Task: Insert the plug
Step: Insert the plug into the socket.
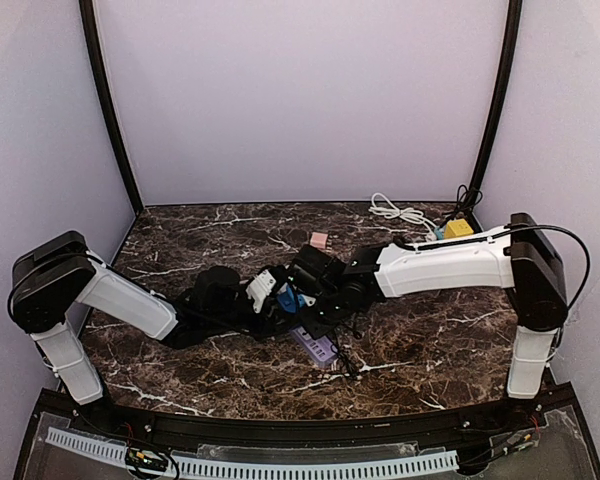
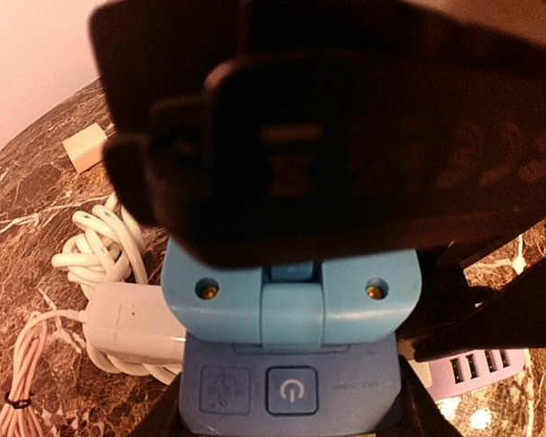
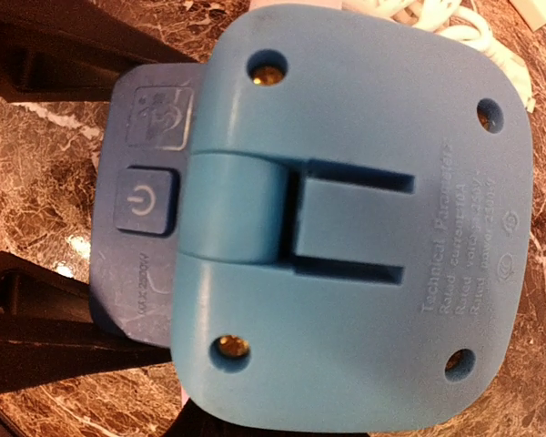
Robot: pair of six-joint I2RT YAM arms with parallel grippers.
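Note:
A light-blue plug (image 3: 346,228) with a folded hinge on its back fills the right wrist view. It rests against the face of a darker blue socket block (image 2: 291,391) that has a power button. Its prongs are hidden, and the left wrist view shows no gap between plug (image 2: 291,291) and block. My left gripper (image 2: 291,423) is shut on the block, one black finger (image 2: 159,419) on each side. My right gripper (image 1: 315,290) comes from the right and is shut on the plug (image 1: 298,298); its own fingers are mostly hidden behind it.
The power strip's purple end with USB ports (image 2: 473,369) lies on the marble just beside the block. A coiled white cable (image 2: 100,255) and a small beige adapter (image 2: 84,146) lie close by. A yellow box (image 1: 458,228) and another white cord (image 1: 395,212) sit at the back right.

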